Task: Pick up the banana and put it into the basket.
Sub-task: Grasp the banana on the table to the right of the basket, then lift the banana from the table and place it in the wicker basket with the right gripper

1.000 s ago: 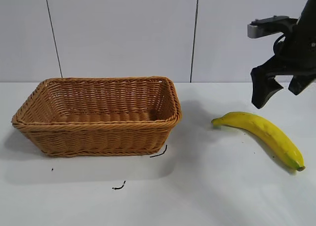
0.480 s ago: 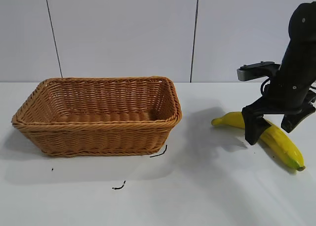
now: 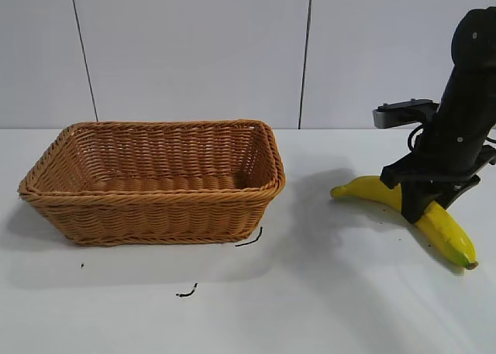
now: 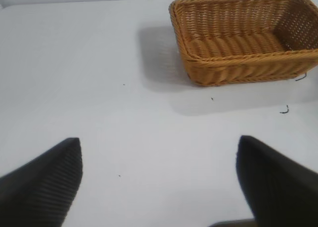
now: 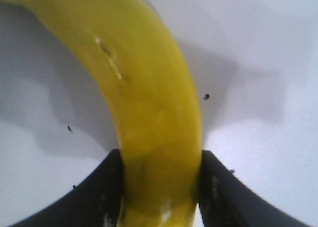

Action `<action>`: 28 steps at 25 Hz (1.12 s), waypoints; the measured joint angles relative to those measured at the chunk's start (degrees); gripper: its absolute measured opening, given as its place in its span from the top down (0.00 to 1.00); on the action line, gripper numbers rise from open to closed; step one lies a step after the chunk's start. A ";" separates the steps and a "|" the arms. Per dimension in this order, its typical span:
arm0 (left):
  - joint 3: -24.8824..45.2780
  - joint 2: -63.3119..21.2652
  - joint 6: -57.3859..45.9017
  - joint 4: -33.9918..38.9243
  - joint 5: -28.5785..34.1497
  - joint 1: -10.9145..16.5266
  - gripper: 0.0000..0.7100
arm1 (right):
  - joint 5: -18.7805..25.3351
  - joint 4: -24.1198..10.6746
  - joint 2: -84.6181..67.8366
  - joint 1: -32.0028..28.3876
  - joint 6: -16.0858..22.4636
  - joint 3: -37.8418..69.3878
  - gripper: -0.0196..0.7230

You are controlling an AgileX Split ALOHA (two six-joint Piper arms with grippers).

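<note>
The right arm's black gripper [image 3: 422, 207] is lowered onto the long curved yellow banana [image 3: 434, 218], which lies on the white worktop [image 3: 325, 292] well to the right of the basket. In the exterior view the gripper is set over the banana's middle, the pointed yellow end sticking out on the basket side and the greenish, dark-tipped end on the other; how the fingers meet the fruit cannot be judged from there. That is shown only in the right wrist view: the banana [image 5: 149, 113] is pressed between the two black fingers [image 5: 107, 187], one against each side, so the gripper is closed on it. Grey shadow is cast on the worktop around the fruit; whether the banana is lifted off the surface cannot be told.

The rectangular light-brown woven wicker basket [image 3: 155, 214] with a braided rim is seen standing on the worktop at the left of the exterior view, with nothing visible inside. Two small dark squiggles [image 3: 249, 238] are marked on the worktop in front of it.

The left arm is not seen in the exterior view. In the left wrist view its gripper [image 4: 159, 182] is held wide open above bare worktop, the basket [image 4: 238, 68] well apart from it.
</note>
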 joint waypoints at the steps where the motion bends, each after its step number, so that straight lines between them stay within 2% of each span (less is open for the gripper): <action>1: 0.00 0.00 0.00 0.00 0.00 0.00 0.11 | 0.99 0.00 -1.29 0.00 0.00 -0.76 0.58; 7: 0.00 0.00 0.00 0.00 0.00 0.00 0.11 | 12.20 0.00 -6.31 0.00 0.00 -9.19 0.58; 8: 0.00 0.00 0.00 0.00 0.00 0.00 0.11 | 12.20 0.00 -6.31 0.00 0.00 -9.19 0.58; 9: 0.00 0.00 0.00 0.00 0.00 0.00 0.11 | 15.34 -0.06 -6.69 0.45 0.00 -12.56 0.58; 12: 0.00 0.00 0.00 0.00 0.02 0.00 0.11 | 17.13 -0.45 -6.69 2.38 0.00 -17.20 0.58; 18: 0.00 0.00 0.00 0.00 0.02 0.00 0.11 | 15.77 -2.04 -6.69 10.63 0.00 -23.02 0.58; 22: 0.00 0.00 0.00 0.00 0.02 0.00 0.11 | 12.12 -3.69 -6.57 17.50 -0.86 -24.84 0.58; 25: 0.00 0.00 0.00 0.00 0.02 0.00 0.11 | 7.28 -5.28 -5.74 22.84 -3.10 -25.04 0.58; 27: 0.00 0.00 0.00 0.00 0.02 0.00 0.11 | 4.18 -6.07 -4.86 25.56 -4.91 -25.04 0.58; 28: 0.00 0.00 0.00 0.00 0.02 0.00 0.11 | 4.18 -6.07 -4.86 25.56 -4.91 -25.04 0.58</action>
